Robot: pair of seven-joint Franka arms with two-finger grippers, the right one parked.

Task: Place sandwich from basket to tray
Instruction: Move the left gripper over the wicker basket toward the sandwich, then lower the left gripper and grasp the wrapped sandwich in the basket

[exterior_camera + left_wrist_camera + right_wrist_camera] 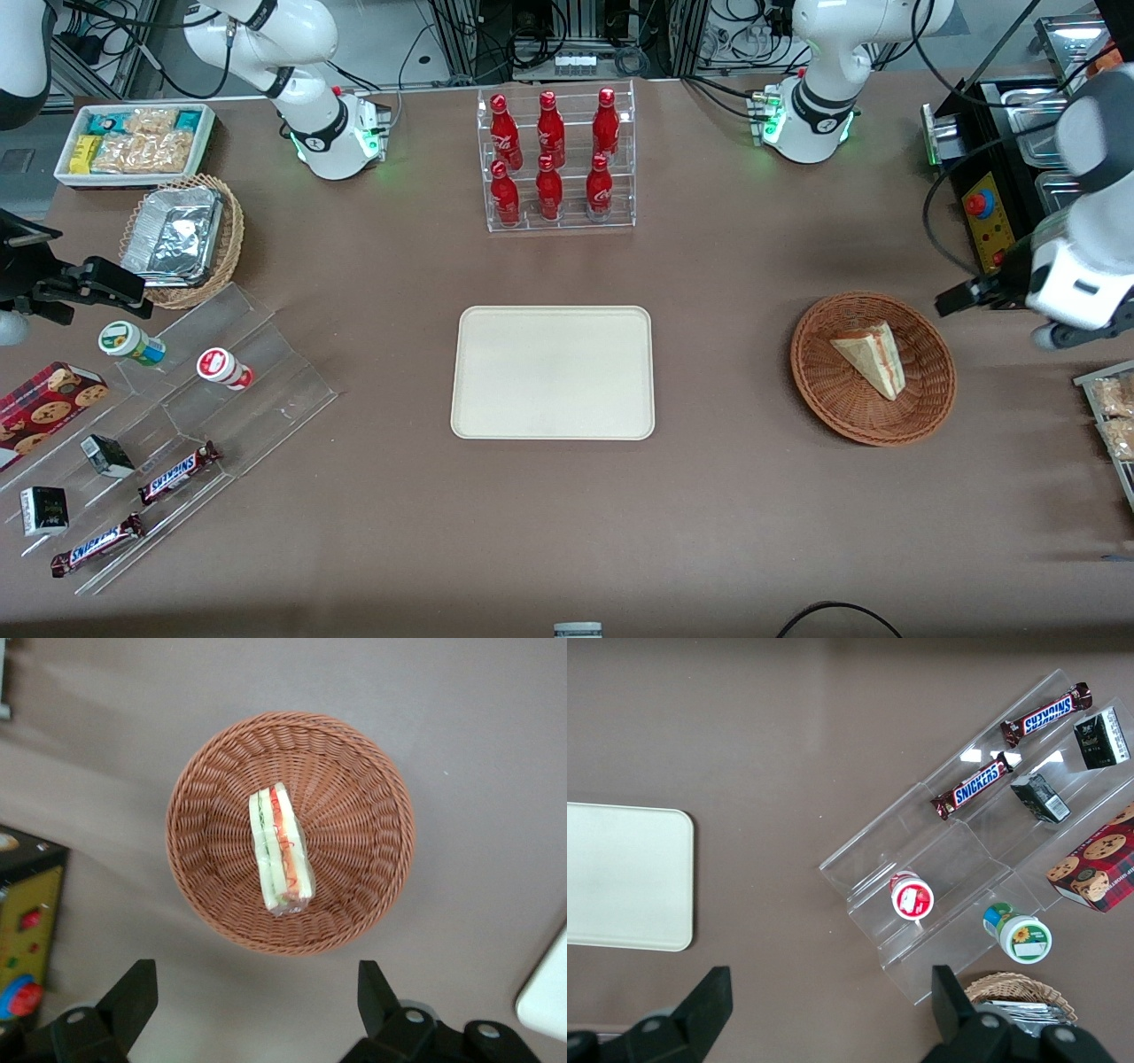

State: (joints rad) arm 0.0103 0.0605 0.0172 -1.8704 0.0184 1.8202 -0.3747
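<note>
The sandwich [873,359] [282,850], a pale wedge with red and green layers, lies in the round reddish-brown basket [815,372] [204,797]. My left gripper [961,299] [254,979] hangs high over the table beside the basket, slightly farther from the front camera and toward the working arm's end. Its fingers are spread wide open with nothing between them. The cream tray [553,372] [545,1001] lies flat and bare at the table's middle, toward the parked arm's end from the basket.
A clear rack of red bottles [556,159] stands farther from the front camera than the tray. A black control box [988,208] [27,930] sits near the gripper. Snack packets [1112,412] lie at the working arm's end. A clear stepped stand [266,390] and a foil-filled wicker basket [182,237] occupy the parked arm's end.
</note>
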